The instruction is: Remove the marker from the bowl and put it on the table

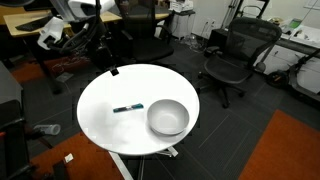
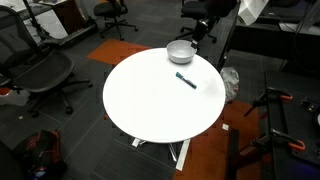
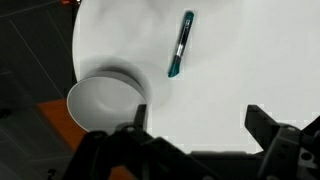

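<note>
The teal-blue marker (image 1: 127,108) lies flat on the round white table (image 1: 105,125), outside the white bowl (image 1: 168,118) and a short way beside it. The bowl looks empty. In an exterior view the marker (image 2: 186,81) lies in front of the bowl (image 2: 179,52) on the table (image 2: 150,105). My gripper (image 1: 112,70) hangs above the table's far edge, also seen in an exterior view (image 2: 197,35). In the wrist view my gripper (image 3: 200,120) is open and empty, with the marker (image 3: 180,45) and the bowl (image 3: 100,105) on the table (image 3: 240,60) below it.
Black office chairs (image 1: 232,58) stand around the table, and another chair (image 2: 45,75) stands beside it. A wooden desk (image 1: 30,30) is at the back. Orange carpet (image 1: 290,150) lies by the table's base.
</note>
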`<state>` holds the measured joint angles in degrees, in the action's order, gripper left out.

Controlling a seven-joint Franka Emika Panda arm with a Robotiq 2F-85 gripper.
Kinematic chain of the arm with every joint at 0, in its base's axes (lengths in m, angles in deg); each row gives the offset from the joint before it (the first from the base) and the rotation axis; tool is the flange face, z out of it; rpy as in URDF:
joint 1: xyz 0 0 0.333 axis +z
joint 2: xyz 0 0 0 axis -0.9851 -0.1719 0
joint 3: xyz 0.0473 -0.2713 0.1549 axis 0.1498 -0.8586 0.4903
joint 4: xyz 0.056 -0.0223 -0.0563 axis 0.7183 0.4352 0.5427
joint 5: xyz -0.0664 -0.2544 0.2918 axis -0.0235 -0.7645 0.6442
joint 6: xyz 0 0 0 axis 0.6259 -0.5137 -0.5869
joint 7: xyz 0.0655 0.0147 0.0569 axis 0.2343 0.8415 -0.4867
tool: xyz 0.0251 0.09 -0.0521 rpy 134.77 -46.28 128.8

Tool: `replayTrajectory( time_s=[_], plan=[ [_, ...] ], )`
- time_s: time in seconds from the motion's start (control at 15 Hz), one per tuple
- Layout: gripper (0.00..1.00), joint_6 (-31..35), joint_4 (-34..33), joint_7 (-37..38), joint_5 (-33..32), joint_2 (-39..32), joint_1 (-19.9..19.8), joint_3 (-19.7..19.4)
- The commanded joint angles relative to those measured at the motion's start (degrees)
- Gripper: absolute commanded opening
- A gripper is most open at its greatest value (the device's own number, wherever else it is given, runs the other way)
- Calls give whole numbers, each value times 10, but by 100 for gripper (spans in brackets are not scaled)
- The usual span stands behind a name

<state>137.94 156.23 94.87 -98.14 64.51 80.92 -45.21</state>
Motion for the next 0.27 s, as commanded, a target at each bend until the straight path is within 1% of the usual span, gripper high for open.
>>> replayTrajectory(
  time_s=[0.0, 0.2],
  plan=[
    [100, -1, 0, -5, 5, 3, -22, 21],
    [100, -1, 2, -5, 5, 5, -24, 22]
  ],
)
